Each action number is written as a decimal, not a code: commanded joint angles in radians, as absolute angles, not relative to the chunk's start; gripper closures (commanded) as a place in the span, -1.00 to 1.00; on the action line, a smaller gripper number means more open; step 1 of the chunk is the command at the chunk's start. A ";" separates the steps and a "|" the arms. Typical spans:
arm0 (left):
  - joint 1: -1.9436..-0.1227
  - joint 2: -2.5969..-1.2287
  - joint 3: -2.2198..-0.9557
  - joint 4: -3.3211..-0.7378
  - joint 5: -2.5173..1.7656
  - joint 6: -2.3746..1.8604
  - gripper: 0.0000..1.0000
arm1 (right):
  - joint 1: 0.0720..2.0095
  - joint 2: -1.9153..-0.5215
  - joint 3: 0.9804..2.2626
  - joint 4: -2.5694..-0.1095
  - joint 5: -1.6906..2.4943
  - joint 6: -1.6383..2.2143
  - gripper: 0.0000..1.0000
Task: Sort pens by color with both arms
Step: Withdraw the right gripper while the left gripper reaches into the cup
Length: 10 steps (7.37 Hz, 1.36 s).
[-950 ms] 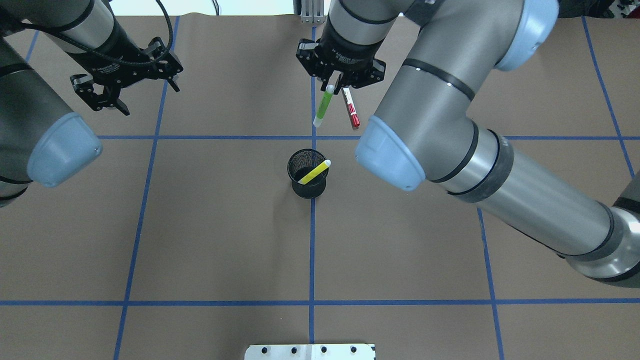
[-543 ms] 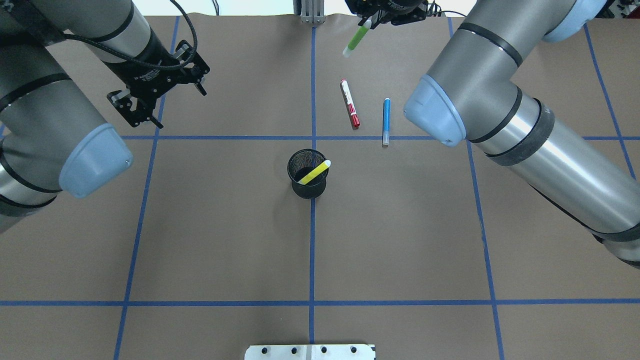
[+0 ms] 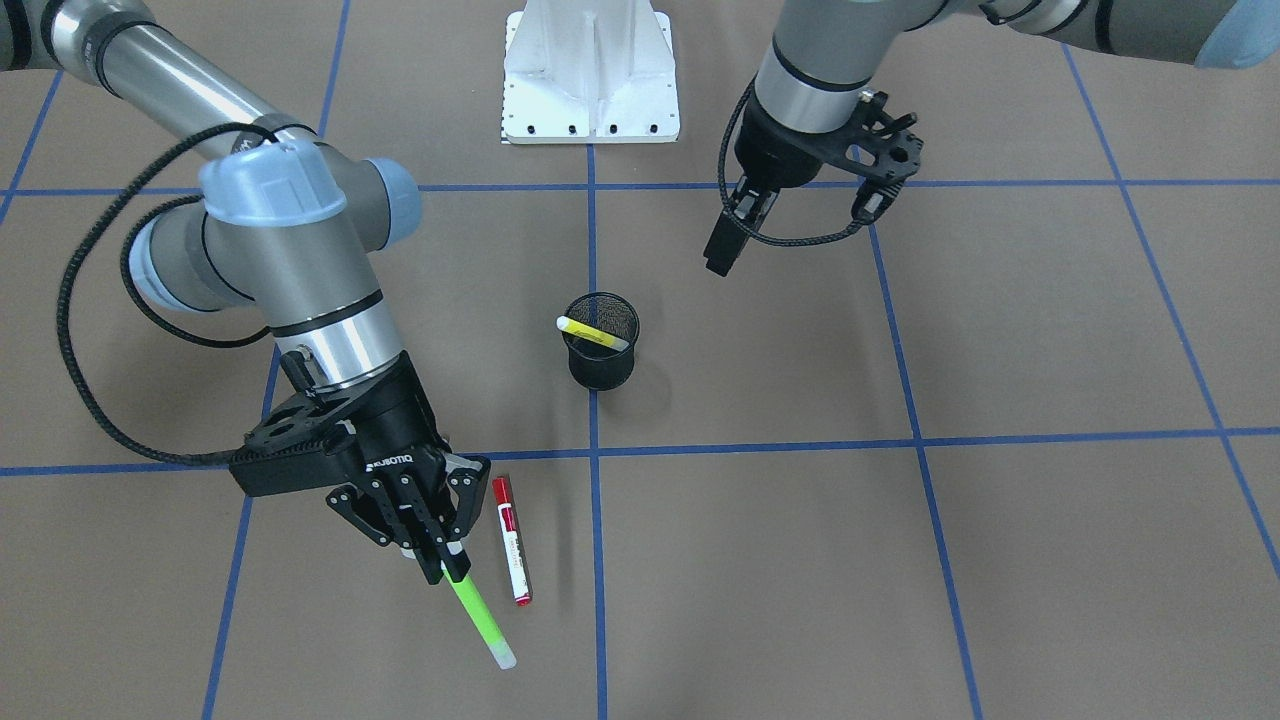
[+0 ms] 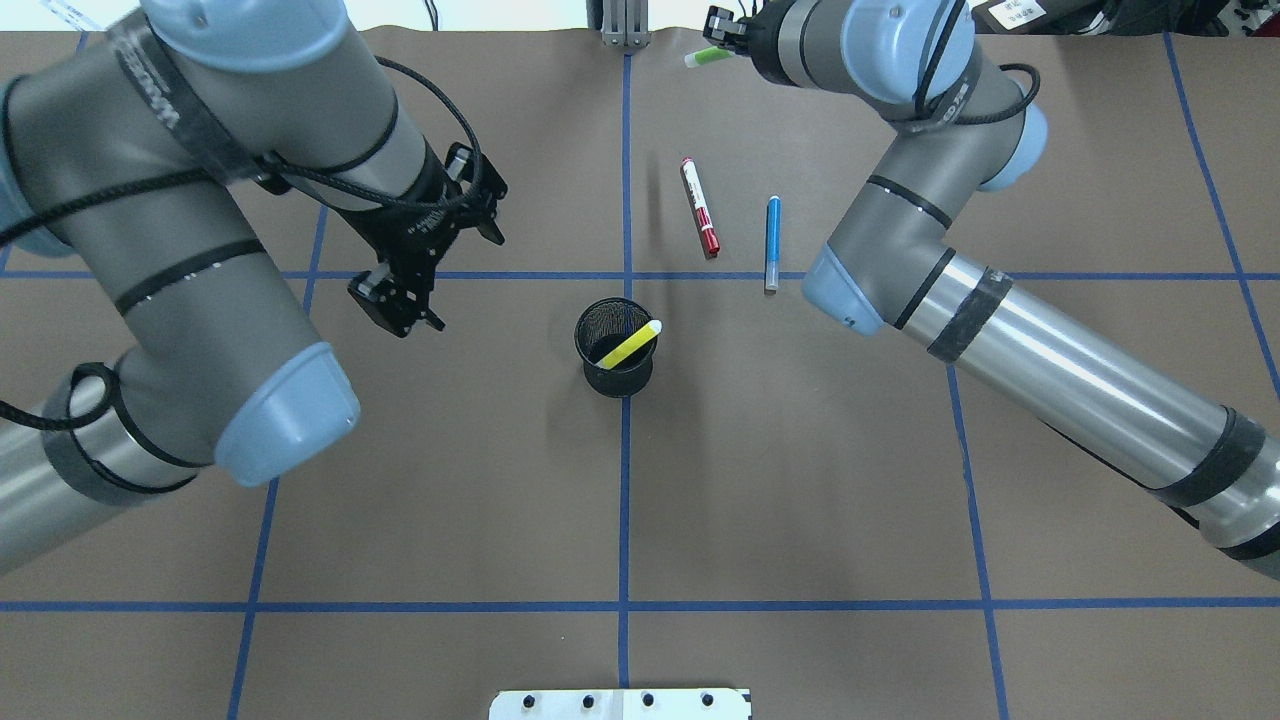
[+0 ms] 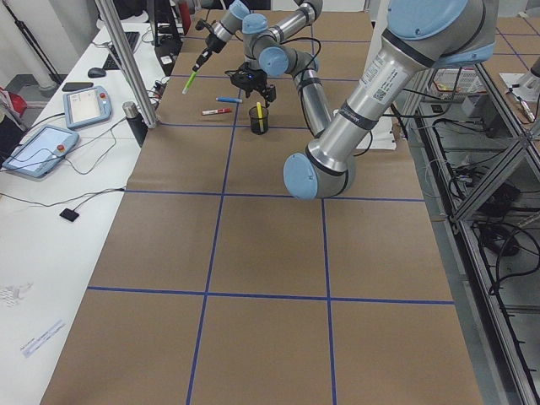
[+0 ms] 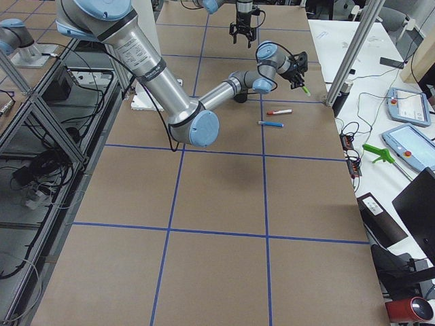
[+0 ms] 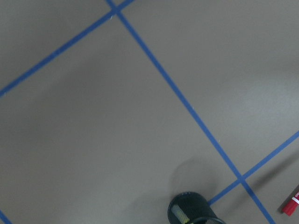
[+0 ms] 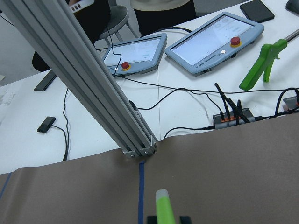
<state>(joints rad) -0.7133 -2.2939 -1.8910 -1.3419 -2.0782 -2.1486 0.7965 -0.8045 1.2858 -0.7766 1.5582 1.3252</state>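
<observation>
My right gripper [image 3: 446, 568] is shut on the lime green pen [image 3: 481, 616] and holds it tilted above the far part of the table; the pen also shows in the overhead view [image 4: 708, 57] and the right wrist view [image 8: 163, 205]. The white pen with the red cap [image 4: 700, 207] and the blue pen [image 4: 772, 240] lie side by side on the paper. The yellow pen [image 4: 631, 343] leans in the black mesh cup [image 4: 612, 375]. My left gripper [image 4: 393, 302] is open and empty, hovering left of the cup. In the front-facing view the blue pen is hidden behind my right gripper.
Blue tape lines [image 4: 624, 500] divide the brown paper. An aluminium post [image 4: 618, 25] stands at the far edge, with tablets [image 8: 215, 44] and cables on the white bench beyond. The white mounting base [image 3: 592, 75] sits at the robot's side.
My right gripper has lowered the green pen and carried it toward the far edge. My left arm has swung inward toward the cup.
</observation>
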 commanded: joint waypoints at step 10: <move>-0.556 -2.410 -1.577 -1.693 -1.860 -2.581 -0.79 | 0.894 -0.860 1.267 -0.759 1.803 1.562 -1.00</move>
